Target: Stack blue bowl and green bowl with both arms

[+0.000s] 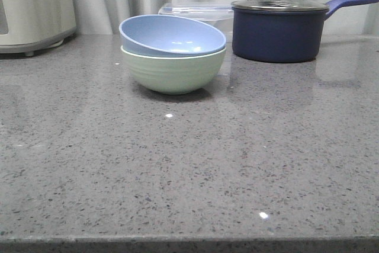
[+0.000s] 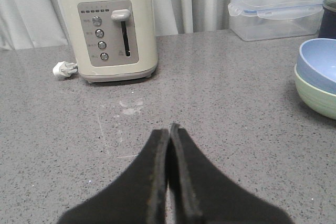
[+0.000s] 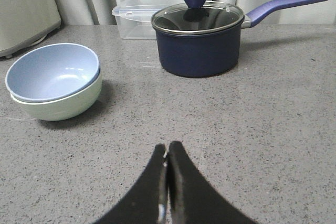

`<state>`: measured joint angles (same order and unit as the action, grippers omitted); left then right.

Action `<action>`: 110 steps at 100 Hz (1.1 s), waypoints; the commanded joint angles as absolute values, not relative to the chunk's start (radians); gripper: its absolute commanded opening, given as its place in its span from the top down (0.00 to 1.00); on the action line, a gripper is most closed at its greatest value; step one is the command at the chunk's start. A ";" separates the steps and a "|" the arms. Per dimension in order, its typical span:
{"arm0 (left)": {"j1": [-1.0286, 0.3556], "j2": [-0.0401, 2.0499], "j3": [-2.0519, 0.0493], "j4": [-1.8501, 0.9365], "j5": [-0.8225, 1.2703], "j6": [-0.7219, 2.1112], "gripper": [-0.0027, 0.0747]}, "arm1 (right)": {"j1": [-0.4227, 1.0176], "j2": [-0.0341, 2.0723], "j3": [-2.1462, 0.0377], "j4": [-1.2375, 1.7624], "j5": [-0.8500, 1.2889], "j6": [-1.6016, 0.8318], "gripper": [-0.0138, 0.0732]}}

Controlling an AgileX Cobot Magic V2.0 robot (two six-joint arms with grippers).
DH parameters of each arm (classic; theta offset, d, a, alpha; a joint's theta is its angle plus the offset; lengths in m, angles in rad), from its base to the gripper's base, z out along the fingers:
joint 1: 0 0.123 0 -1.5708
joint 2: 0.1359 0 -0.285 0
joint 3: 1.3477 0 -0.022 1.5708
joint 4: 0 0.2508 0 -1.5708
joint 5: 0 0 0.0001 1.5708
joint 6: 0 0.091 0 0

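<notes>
The blue bowl [image 1: 172, 35] sits tilted inside the green bowl [image 1: 174, 74] at the back middle of the grey counter. The same stack shows in the left wrist view, blue bowl [image 2: 319, 64] over green bowl [image 2: 315, 97], and in the right wrist view, blue bowl [image 3: 51, 72] over green bowl [image 3: 63, 104]. My left gripper [image 2: 170, 129] is shut with nothing in it, well away from the bowls. Also shut and empty, my right gripper [image 3: 168, 148] hangs over bare counter apart from the stack. Neither arm appears in the front view.
A dark navy lidded saucepan [image 1: 278, 28] stands right of the bowls, its handle pointing right. A clear lidded container [image 1: 198, 13] sits behind the bowls. A cream toaster [image 2: 107, 27] with a loose plug [image 2: 64, 68] stands at the back left. Curtains hang behind the counter.
</notes>
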<state>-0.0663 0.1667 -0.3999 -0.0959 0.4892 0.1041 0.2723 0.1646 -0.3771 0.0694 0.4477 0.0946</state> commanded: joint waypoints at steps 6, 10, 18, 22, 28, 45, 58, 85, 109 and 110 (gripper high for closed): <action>-0.065 0.173 -0.415 -0.100 0.396 0.102 0.99 | 0.265 0.176 -0.400 0.064 0.366 0.086 0.90; -0.065 0.171 -0.406 -0.100 0.392 0.102 0.99 | 0.265 0.176 -0.400 0.064 0.366 0.086 0.90; -0.065 0.165 -0.367 -0.100 0.382 0.102 0.99 | 0.265 0.176 -0.400 0.064 0.366 0.086 0.90; -0.065 0.153 -0.339 -0.100 0.372 0.102 0.99 | 0.265 0.176 -0.400 0.064 0.366 0.086 0.90; -0.065 0.130 -0.298 -0.100 0.348 0.101 0.99 | 0.265 0.176 -0.400 0.064 0.366 0.086 0.90; -0.065 0.041 -0.135 -0.100 0.154 0.093 0.99 | 0.265 0.176 -0.400 0.064 0.366 0.086 0.90; -0.065 -0.035 -0.024 -0.100 0.012 0.090 0.99 | 0.265 0.176 -0.400 0.064 0.366 0.086 0.90; -0.067 -0.040 0.043 -0.156 -0.009 0.090 0.99 | 0.265 0.177 -0.400 0.064 0.365 0.086 0.90; -0.065 -0.040 0.043 -0.156 0.010 0.090 0.99 | 0.265 0.177 -0.400 0.064 0.365 0.086 0.90; -0.065 -0.040 0.043 -0.156 0.010 0.090 0.99 | 0.265 0.177 -0.400 0.064 0.365 0.086 0.90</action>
<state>-0.0663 -0.0034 0.0028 -0.1430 0.0837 0.0980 0.2723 0.1646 -0.3732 0.0678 0.4477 0.0946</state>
